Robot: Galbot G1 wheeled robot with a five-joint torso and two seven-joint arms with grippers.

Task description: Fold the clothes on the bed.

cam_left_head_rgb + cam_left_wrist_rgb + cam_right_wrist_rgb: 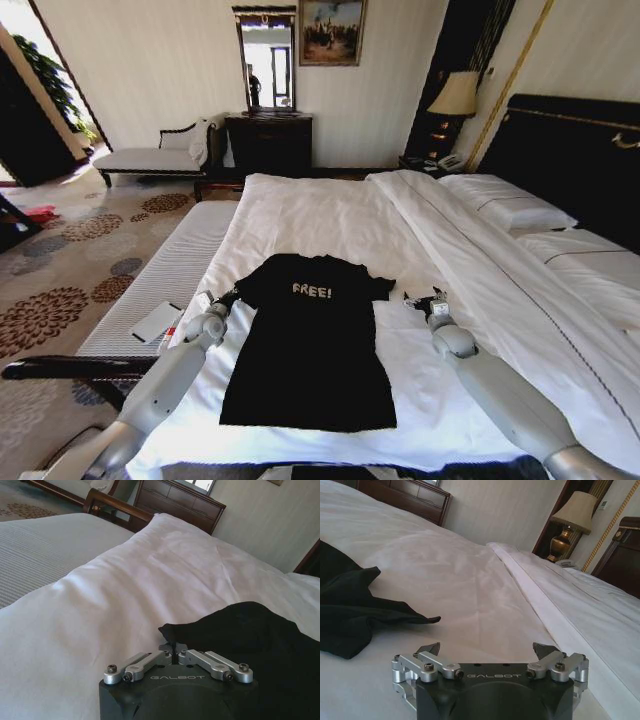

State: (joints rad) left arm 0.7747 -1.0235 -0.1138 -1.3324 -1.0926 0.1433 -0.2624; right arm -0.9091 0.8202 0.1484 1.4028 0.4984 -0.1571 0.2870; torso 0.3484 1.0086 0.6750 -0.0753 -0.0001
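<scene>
Black "FREE!" T-shirt (310, 345) spread flat, chest up, on the white duvet (330, 225) near the foot of the bed (560, 150), collar toward the dresser. At its left sleeve, left gripper (173, 652) with fingers pinched together on the sleeve edge; just off its right sleeve, right gripper (487, 649) low over bare duvet with 2 fingers spread apart, holding nothing. Beyond, 2 white pillows (510, 205) by the headboard, a lamp (455, 100) and a dark dresser (268, 142).
</scene>
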